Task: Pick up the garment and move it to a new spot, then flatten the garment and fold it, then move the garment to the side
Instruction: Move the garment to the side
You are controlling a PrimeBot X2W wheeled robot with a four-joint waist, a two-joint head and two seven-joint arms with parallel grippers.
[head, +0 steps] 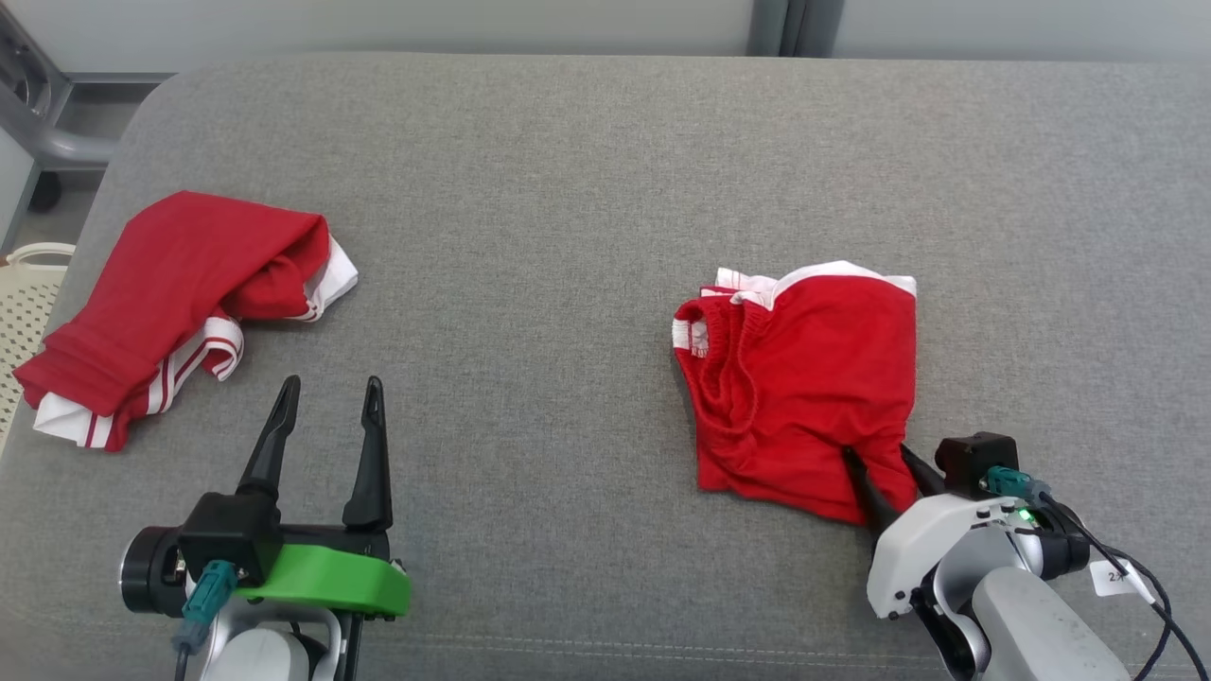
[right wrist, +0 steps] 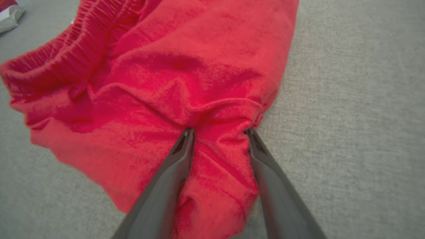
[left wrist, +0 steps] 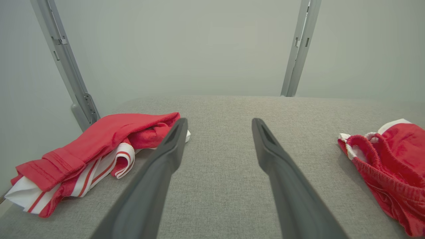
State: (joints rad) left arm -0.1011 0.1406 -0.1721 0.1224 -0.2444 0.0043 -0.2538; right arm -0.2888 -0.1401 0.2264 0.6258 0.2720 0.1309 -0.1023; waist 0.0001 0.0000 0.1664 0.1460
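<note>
Head view: two garments lie on the grey cushion (head: 568,170), the red shorts (head: 804,378) toward its right edge and a red-and-white striped garment (head: 161,303) at its left edge. Of two tools, the left tool (head: 331,388) hovers wide open and empty near the front edge. The right tool (head: 875,459) meets the shorts' near hem. Left wrist view: nothing lies between the fingers. Right wrist view: the fingers stand apart astride a raised fold, nothing pinched yet; closing there may catch one layer only, or slip off

red and white garment (head: 804,388)
</note>
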